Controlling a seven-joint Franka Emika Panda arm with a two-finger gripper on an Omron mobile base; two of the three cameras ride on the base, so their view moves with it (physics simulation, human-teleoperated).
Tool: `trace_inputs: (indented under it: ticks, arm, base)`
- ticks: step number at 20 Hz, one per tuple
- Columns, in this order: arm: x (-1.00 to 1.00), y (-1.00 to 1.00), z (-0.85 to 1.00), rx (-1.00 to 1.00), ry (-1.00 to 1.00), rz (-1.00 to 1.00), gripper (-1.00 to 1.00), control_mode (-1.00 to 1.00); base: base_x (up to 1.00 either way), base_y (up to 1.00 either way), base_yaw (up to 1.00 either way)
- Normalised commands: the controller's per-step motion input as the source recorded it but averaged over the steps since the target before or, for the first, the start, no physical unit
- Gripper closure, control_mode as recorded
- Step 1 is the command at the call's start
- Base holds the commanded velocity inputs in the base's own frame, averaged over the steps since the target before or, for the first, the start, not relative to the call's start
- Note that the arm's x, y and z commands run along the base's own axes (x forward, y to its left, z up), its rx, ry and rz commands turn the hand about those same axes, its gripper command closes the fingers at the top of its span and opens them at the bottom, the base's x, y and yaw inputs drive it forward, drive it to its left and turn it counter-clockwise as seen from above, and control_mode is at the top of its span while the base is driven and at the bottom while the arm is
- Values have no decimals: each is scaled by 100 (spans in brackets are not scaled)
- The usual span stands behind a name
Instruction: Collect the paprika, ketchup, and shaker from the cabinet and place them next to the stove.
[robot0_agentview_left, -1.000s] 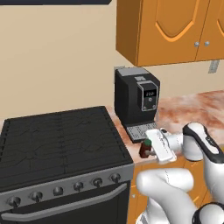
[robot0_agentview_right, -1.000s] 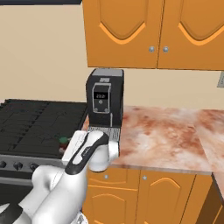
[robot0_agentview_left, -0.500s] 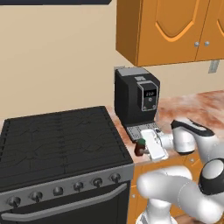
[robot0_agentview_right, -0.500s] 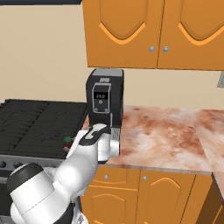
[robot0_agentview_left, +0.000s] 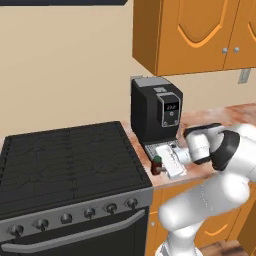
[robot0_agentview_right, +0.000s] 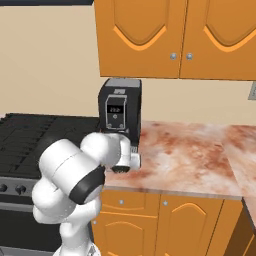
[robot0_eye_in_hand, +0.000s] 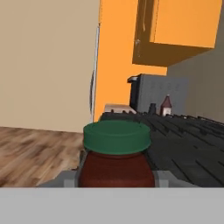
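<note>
Green-lidded paprika (robot0_eye_in_hand: 116, 157) pinched in the pincer (robot0_agentview_left: 161, 165), just beside the stove (robot0_agentview_left: 70, 165).

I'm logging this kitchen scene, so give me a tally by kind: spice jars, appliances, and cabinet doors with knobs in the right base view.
Spice jars: 1, the paprika in the gripper
Appliances: 2, the stove and the coffee machine
Cabinet doors with knobs: 4, two upper and two lower
Total: 7
</note>
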Motion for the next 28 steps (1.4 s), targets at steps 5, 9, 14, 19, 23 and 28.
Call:
trace_inputs:
  ticks: [5, 9, 14, 19, 23, 28]
  arm:
    - [40, -10, -33, 0, 1, 7, 100, -100]
    - [22, -5, -29, 0, 0, 4, 100, -100]
    - [14, -4, -19, 0, 0, 2, 100, -100]
    - [2, -1, -10, 0, 0, 0, 100, -100]
    - [-33, 0, 0, -6, -1, 0, 100, -100]
    - [-43, 0, 0, -14, -4, 0, 100, -100]
  base:
    - [0, 0, 0]
    - [0, 0, 0]
    - [0, 0, 0]
    - [0, 0, 0]
    - [0, 0, 0]
    - [0, 0, 0]
